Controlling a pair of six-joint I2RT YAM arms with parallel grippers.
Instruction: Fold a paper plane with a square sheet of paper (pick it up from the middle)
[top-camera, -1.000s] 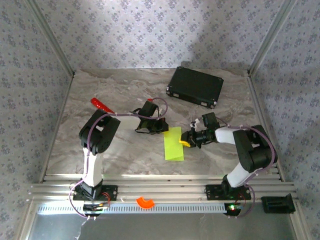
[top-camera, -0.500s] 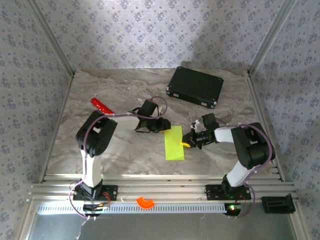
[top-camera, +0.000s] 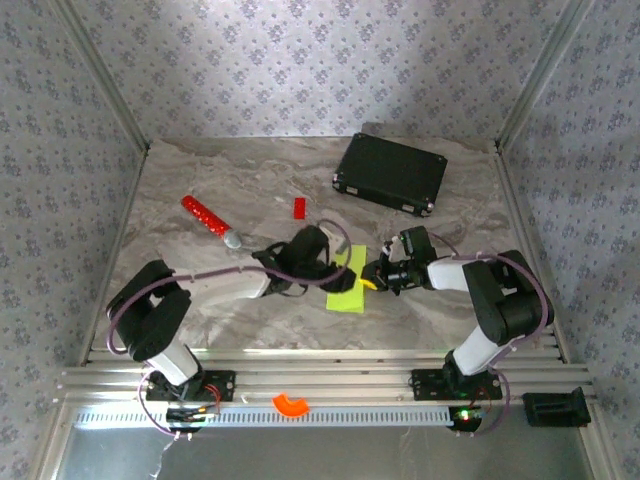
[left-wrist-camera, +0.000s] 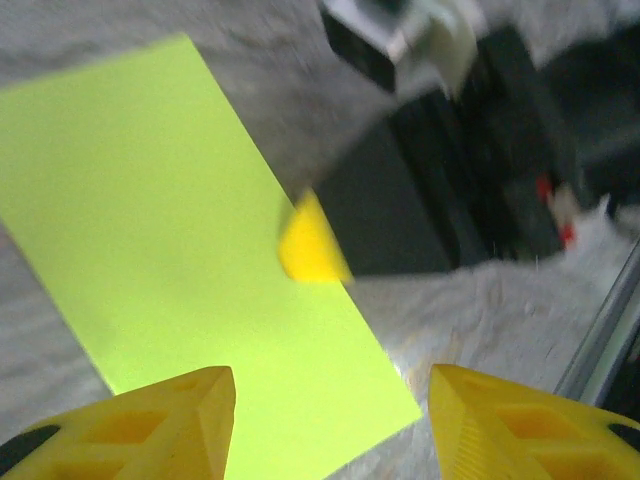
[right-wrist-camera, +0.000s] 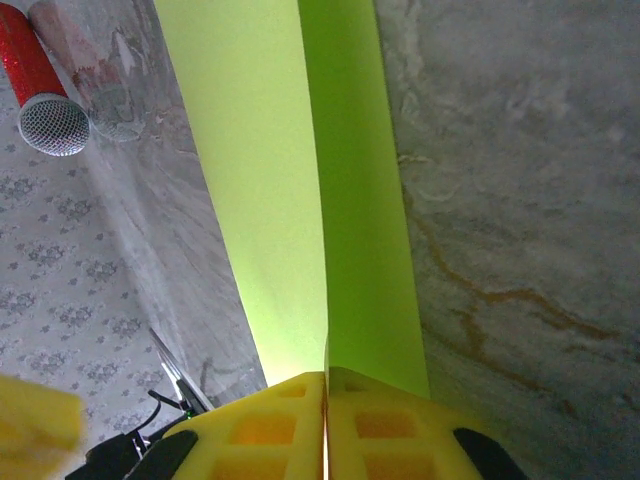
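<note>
Lime-green sheet of paper, one, folded: my right claw is pressed together on its edge. My left claw hangs spread just above it, mid-surface. Farther out: one black case, one red stick, one red block, one orange ring piece.

Top camera looks down; both wrist cameras closely face the paper

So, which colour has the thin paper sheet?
The thin paper sheet is lime yellow-green, clearest in the left wrist view.
</note>
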